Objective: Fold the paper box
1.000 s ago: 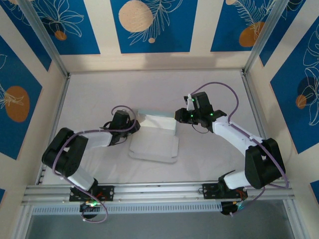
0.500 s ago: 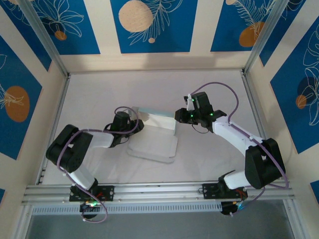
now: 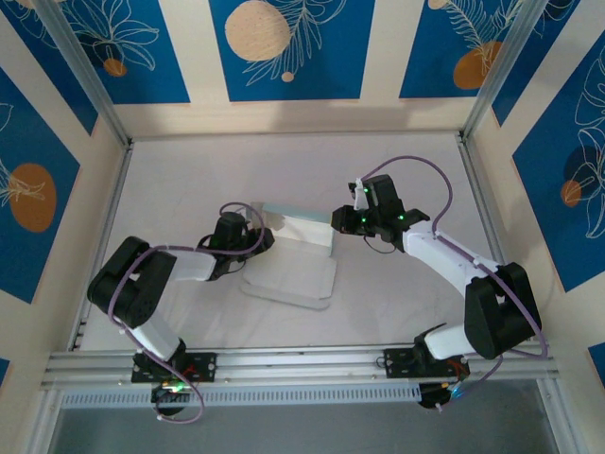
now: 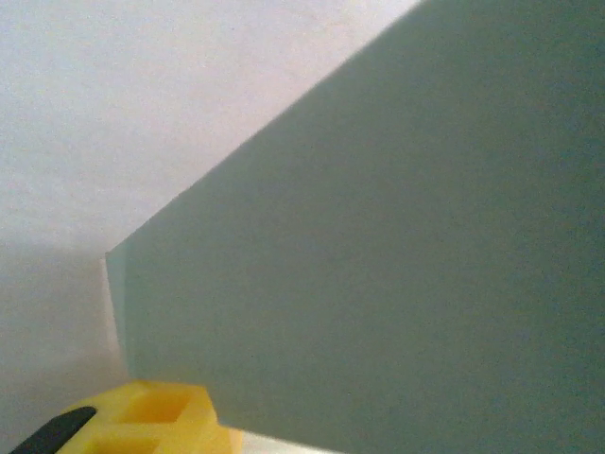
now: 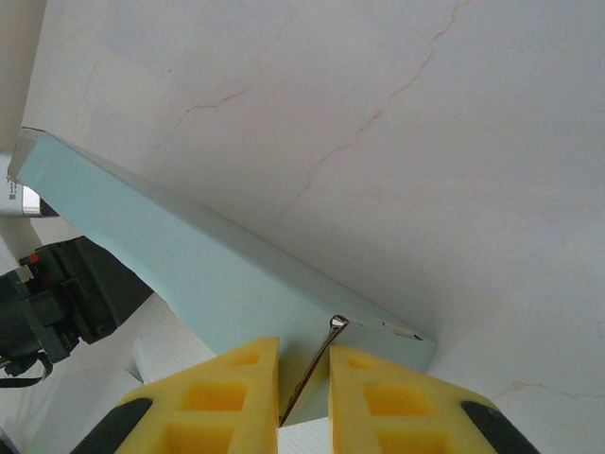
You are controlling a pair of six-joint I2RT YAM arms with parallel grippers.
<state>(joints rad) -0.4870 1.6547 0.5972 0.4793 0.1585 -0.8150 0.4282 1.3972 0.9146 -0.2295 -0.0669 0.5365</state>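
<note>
Mint-green and white thin card, the paper box [image 3: 288, 276] lies mid-frame with one flap stood up and most folds left; the right gripper [image 5: 304, 397] clamps that flap, and the left gripper [image 3: 255, 237] I cannot tell.

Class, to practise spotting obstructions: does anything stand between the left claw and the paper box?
Nothing visible does. The left claw sits close beside the upright green panel of the paper box, with no object between them. The right claw pinches the card's edge.
</note>
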